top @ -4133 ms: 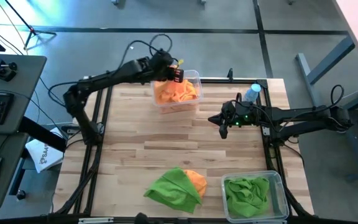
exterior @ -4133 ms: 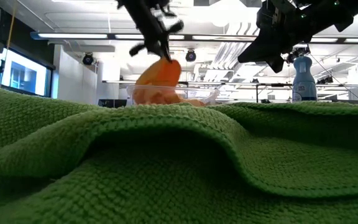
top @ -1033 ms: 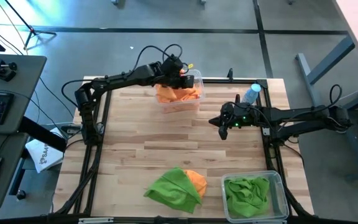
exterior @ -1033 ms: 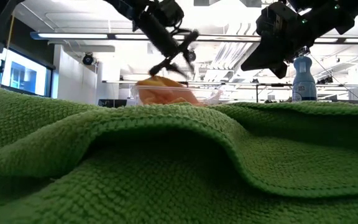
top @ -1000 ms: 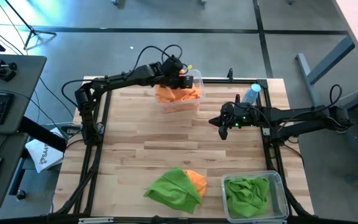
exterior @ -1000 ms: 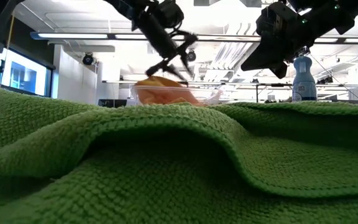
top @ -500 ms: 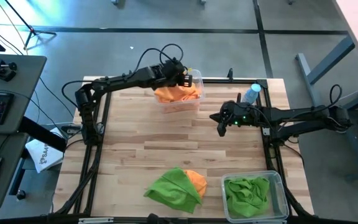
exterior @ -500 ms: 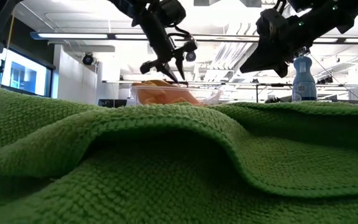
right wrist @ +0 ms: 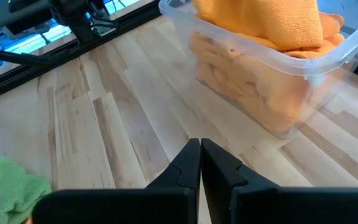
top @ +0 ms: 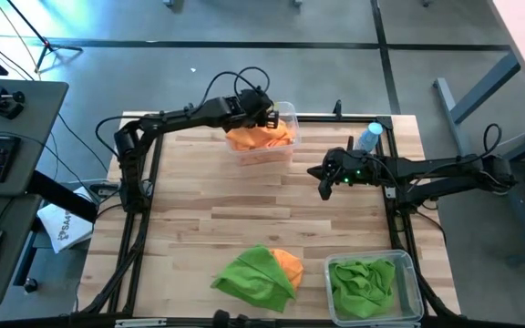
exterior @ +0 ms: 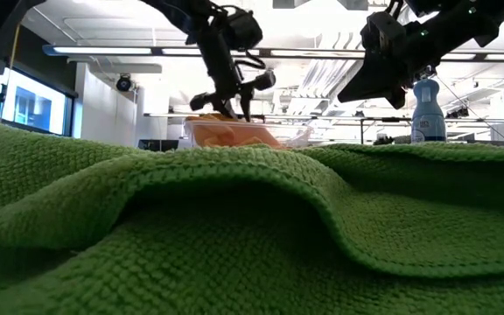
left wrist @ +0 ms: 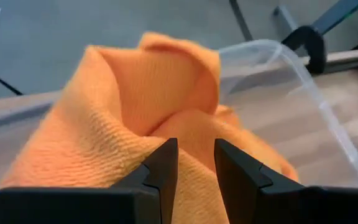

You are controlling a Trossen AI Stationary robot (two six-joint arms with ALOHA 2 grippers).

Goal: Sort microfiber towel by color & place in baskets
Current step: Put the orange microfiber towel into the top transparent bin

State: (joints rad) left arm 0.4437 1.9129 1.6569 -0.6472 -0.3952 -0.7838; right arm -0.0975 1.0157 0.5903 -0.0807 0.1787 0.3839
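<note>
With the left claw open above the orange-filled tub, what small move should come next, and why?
Probably lower the left claw into the far basket, onto the orange cloths. Its jaws are open and hold nothing, and the orange cloths lie in the tub.

The right gripper (right wrist: 200, 163), shut and empty, hangs over wood facing a clear basket (right wrist: 303, 68) of orange towels (right wrist: 266, 18).
</note>
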